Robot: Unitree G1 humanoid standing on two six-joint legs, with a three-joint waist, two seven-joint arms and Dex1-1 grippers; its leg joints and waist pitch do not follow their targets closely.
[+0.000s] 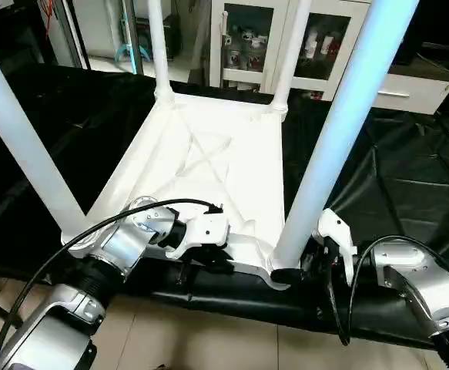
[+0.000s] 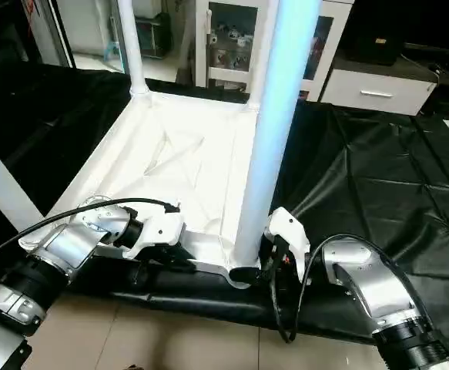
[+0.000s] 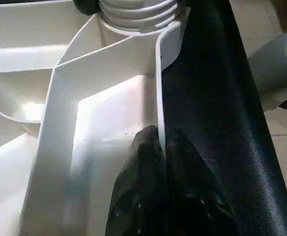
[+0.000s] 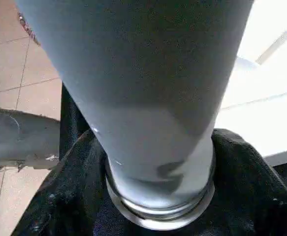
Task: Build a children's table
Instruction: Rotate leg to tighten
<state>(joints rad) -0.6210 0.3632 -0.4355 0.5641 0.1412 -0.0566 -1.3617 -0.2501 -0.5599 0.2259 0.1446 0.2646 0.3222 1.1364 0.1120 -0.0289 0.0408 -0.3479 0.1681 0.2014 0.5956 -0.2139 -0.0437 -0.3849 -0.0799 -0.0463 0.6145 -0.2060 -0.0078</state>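
Note:
The children's table stands upside down: the white tabletop point(image 1: 209, 154) lies with its X-braced underside up, and four white legs rise from its corner sockets. My left gripper point(image 3: 160, 162) is shut on the tabletop's near rim, with one black finger on each side of the thin wall. My right gripper point(image 1: 293, 266) is at the base of the near right leg point(image 1: 340, 131), just above its socket. Its black fingers point(image 4: 69, 196) press against both sides of the tube. The near left leg point(image 1: 20, 139) leans out past my left arm.
The tabletop rests on a worktable under a black cover point(image 1: 409, 177), with its near rim at the worktable's front edge point(image 1: 232, 297). Tiled floor point(image 1: 209, 339) lies below. A glass-door cabinet point(image 1: 247, 38) and a white drawer unit point(image 1: 409, 89) stand behind.

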